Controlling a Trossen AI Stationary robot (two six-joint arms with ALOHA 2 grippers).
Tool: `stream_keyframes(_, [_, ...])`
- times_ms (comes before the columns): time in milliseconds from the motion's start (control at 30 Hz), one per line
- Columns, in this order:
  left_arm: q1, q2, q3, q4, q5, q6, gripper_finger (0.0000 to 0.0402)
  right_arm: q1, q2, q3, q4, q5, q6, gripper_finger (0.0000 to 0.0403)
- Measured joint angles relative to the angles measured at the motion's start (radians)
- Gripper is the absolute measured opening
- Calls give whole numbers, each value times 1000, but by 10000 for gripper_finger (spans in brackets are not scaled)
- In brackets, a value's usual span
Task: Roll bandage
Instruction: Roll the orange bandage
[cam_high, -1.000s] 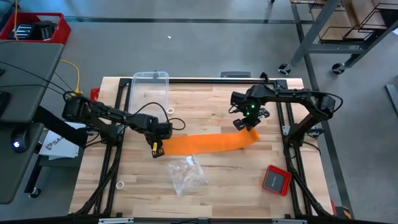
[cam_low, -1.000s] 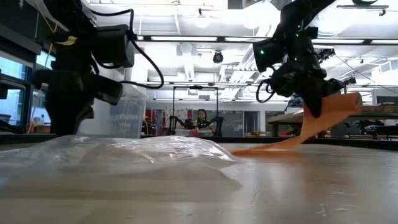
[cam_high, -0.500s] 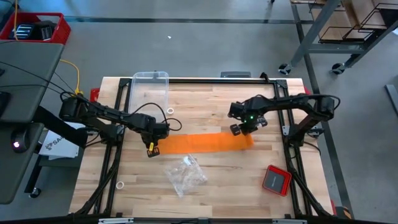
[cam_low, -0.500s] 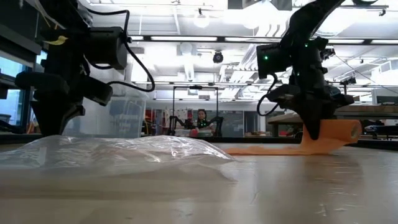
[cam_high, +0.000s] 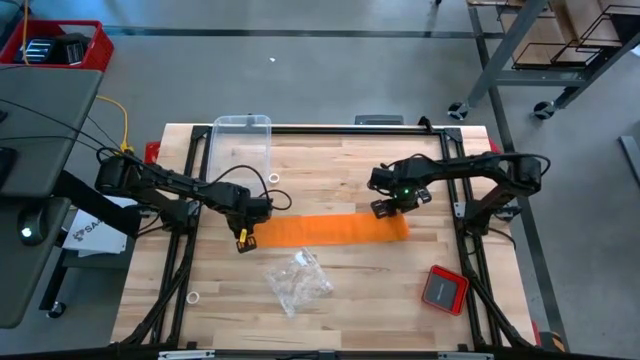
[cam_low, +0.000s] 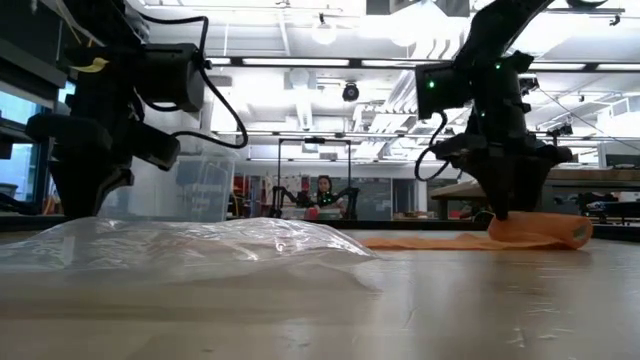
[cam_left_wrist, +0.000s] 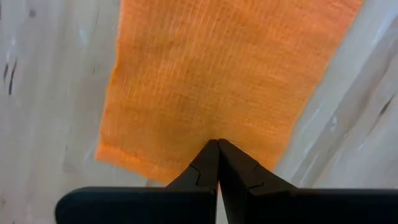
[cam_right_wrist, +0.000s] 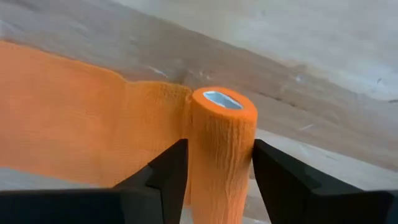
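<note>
The right tool (cam_right_wrist: 214, 171) stood with fingers parted either side of the bandage (cam_high: 330, 229) roll, not gripping it. The left tool (cam_left_wrist: 217, 163), fully closed, pinned the strip's far end flat on the wooden tabletop (cam_high: 350, 290).

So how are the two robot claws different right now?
The left gripper is shut, its tips pinning the flat end of the bandage to the table. The right gripper is open, its fingers standing either side of the rolled end without squeezing it. Both are dark, two-fingered, and down low at opposite ends of the same bandage.
</note>
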Motion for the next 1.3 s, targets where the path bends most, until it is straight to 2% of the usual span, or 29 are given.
stream_keyframes(233, [0,-1,0,-94,6,-8,0,-20,-73,0,-78,53,-21,168])
stream_keyframes(500, [0,-1,1,-174,5,-15,0,-35,-90,0,-130,58,-58,169])
stream_keyframes(733, [0,-2,1,-204,-2,-81,0,-34,-91,0,-219,57,-127,163])
stream_keyframes(1033, [0,-22,14,-226,17,-105,0,-34,-91,0,-256,141,-181,102])
stream_keyframes(1167, [0,-76,32,-225,6,-135,0,-34,-108,-2,-307,143,-243,18])
stream_keyframes(1300, [0,-135,34,-224,-35,-188,0,-42,-149,-80,-242,89,-239,6])
